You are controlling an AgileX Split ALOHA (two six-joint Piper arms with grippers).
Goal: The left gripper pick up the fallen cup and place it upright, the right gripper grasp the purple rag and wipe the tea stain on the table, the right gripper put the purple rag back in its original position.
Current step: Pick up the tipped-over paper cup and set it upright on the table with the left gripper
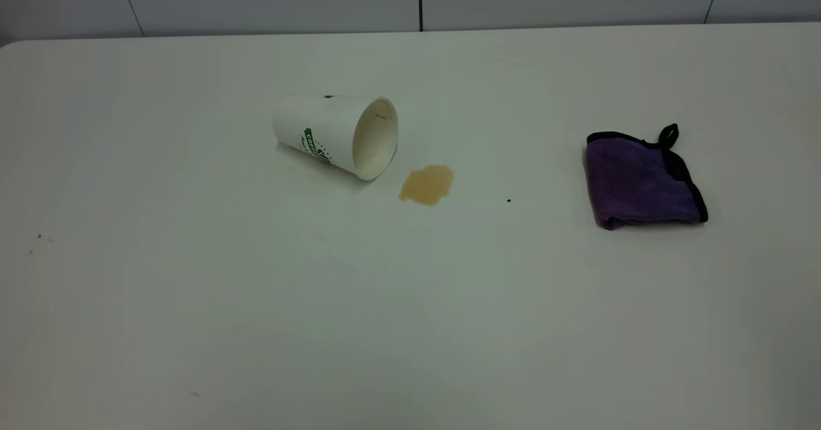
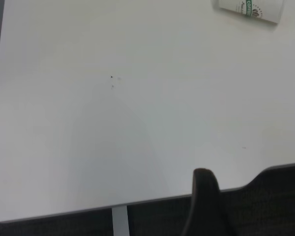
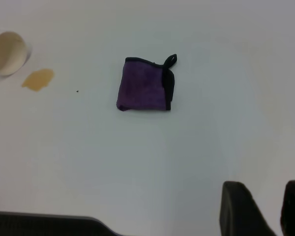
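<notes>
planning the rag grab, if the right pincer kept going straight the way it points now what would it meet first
Probably the folded purple fluffy rag: the right pincer sits at the near table edge with bare white tabletop ahead, though the line may pass beside the rag.

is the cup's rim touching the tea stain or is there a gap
Apart. The exterior view shows a strip of bare white table between the fallen cup mouth and the tea stain; the right wrist view shows the same gap.
</notes>
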